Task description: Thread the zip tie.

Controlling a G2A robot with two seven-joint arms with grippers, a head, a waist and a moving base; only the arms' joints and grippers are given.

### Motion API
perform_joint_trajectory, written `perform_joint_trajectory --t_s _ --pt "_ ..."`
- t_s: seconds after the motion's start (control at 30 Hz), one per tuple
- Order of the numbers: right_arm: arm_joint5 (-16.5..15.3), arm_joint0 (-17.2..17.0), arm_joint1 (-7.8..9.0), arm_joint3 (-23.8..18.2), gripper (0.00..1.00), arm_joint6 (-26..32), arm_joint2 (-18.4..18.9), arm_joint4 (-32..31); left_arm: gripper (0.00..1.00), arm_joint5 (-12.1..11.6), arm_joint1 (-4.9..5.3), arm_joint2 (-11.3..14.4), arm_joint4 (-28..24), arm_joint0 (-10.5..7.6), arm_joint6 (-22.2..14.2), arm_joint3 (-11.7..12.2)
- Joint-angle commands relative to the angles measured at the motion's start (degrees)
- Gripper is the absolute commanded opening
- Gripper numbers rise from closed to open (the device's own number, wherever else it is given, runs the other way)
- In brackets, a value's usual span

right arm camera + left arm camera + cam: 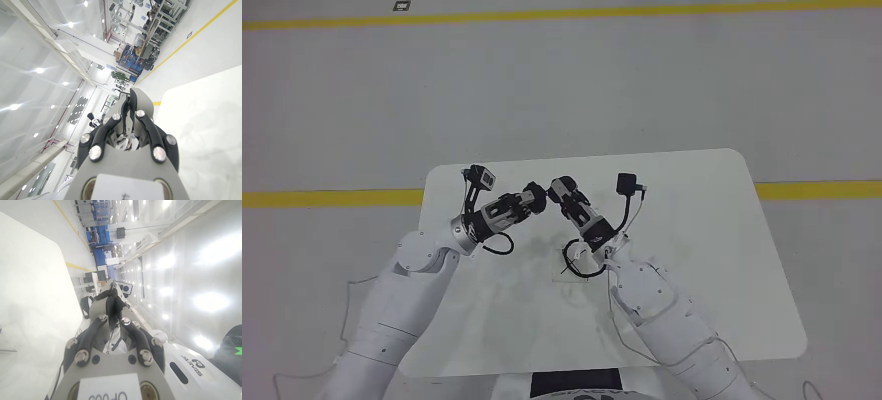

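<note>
Above the middle of the white table (692, 200) my two grippers meet tip to tip. My left gripper (533, 193) comes in from the left and my right gripper (559, 187) from the right. In the left wrist view the left gripper (112, 290) is shut on a black zip tie (113, 306), whose thin strand trails back between the fingers. In the right wrist view the right gripper (129, 94) is shut too, with a thin dark strip of the zip tie (125, 115) between its fingers. Where the tie's ends meet is hidden by the fingertips.
The table's rounded far corners and edges lie well beyond the grippers (198, 117). A thin dark strip (8, 351) lies on the table surface (28, 275). Black cable loops hang at both wrists (582, 262). Bare floor with yellow lines surrounds the table.
</note>
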Motion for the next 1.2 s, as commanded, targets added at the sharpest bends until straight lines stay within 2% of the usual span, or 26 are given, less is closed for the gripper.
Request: perform_joint_trajectory --t_s 0.0,0.13,0.17,0.3,0.4,0.47,0.53,0.57,0.63,1.0,1.1,1.17 --pt "-0.1 0.0 -0.02 -0.1 0.0 0.0 0.1 0.0 0.0 0.0 0.03 0.1 0.0 -0.04 0.0 0.0" --pt "-0.3 -0.1 -0.09 -0.1 0.02 0.2 0.1 0.4 0.0 0.0 0.09 0.2 -0.1 -0.12 -0.1 0.1" --pt "-0.2 -0.2 -0.12 -0.1 1.0 0.1 0.2 0.6 0.0 0.0 0.11 0.3 -0.1 -0.13 -0.1 0.1" --pt "-0.6 -0.4 -0.21 0.0 1.0 0.2 0.7 2.9 0.0 -0.4 0.25 0.1 -0.4 -0.15 -0.9 0.1" --pt "-2.0 -0.6 -0.07 0.0 1.0 3.3 2.2 8.2 0.0 -0.5 0.46 -1.0 -1.7 -0.16 -2.9 0.0" --pt "-2.7 -0.7 0.21 -0.1 1.0 7.5 3.6 12.2 0.0 -0.5 0.71 -2.3 -2.3 -0.06 -5.0 -0.1" --pt "-2.6 -0.6 0.55 -0.1 1.0 10.6 4.9 13.5 0.0 -0.5 0.95 -3.3 -2.7 0.01 -7.2 0.1" --pt "-2.3 -0.5 0.79 -0.1 1.0 13.3 5.6 14.2 0.0 -0.3 1.15 -3.6 -2.9 -0.03 -9.3 0.3" --pt "-2.1 -0.4 0.97 -0.3 1.0 14.3 6.3 13.8 0.0 0.4 1.5 -3.8 -1.7 -0.68 -13.2 0.5" --pt "-2.1 -0.4 0.97 -0.3 1.0 14.3 6.3 13.8 0.0 0.8 1.64 -3.7 -0.7 -0.74 -13.1 0.7" --pt "-2.5 -0.3 1.16 -0.2 1.0 18.0 5.9 14.3 0.0 1.0 1.97 -4.5 -3.9 -1.13 -18.1 2.2" --pt "-2.8 0.2 1.49 0.3 1.0 22.8 6.5 16.3 0.0 1.2 2.41 -5.3 -5.5 -1.74 -24.3 3.6"
